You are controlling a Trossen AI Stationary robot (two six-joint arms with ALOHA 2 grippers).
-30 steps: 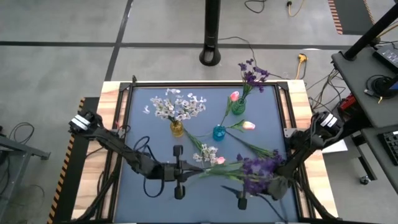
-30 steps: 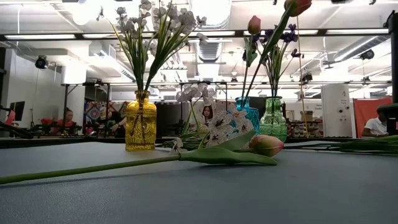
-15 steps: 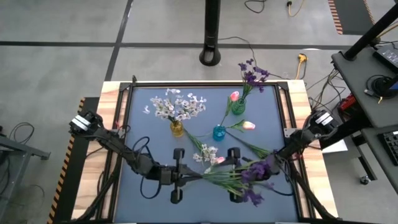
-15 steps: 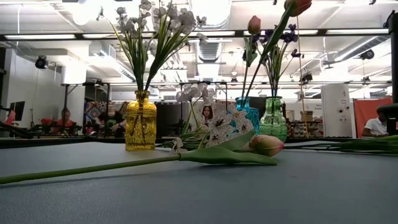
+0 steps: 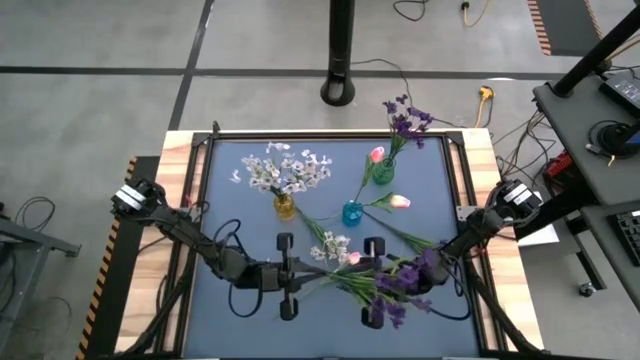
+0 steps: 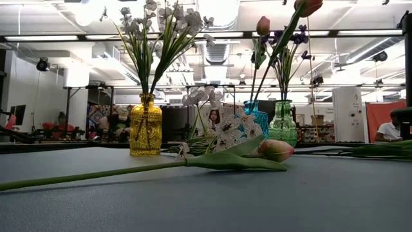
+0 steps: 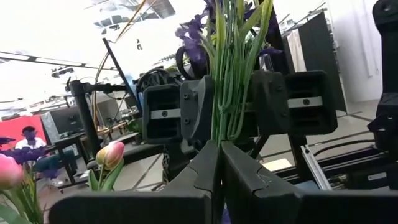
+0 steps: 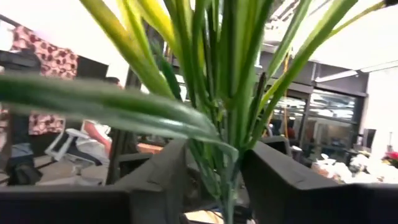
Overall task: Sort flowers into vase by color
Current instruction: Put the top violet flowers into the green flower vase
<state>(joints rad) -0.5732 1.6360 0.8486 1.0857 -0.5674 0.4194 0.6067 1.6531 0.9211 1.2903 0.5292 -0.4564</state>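
Observation:
A bunch of dark purple flowers (image 5: 398, 285) with green stems spans the near middle of the table. My left gripper (image 5: 290, 278) is shut on its stem end. My right gripper (image 5: 372, 282) faces it from the right, nearer the blossoms, with the stems (image 8: 221, 124) filling its gap. A white spray (image 5: 330, 245) and a pink tulip (image 5: 352, 258) lie on the mat. The yellow vase (image 5: 285, 207) holds white sprays. The blue vase (image 5: 351, 213) holds a tulip. The green vase (image 5: 383, 172) holds a purple spray. My left gripper pinches the bunch's lower stem ends (image 7: 219, 134) between its two shut fingers (image 7: 205, 165), level from the table's left and in line with the stems. My right gripper has the stems' middle (image 7: 230, 93) between its fingers (image 8: 171, 165), coming level from the table's right; several stems and leaves fill the gap.
A long green stem (image 5: 410, 238) runs from the blue vase toward the right arm. In the low view the tulip (image 6: 275, 150) and its stem lie across the mat before the three vases. Bare mat lies at the far left and the near corners.
My right gripper has moved toward the table's left, along the stems toward the left gripper. The purple blossoms have shifted left and toward the near edge, while the stem end has stayed in the left gripper.

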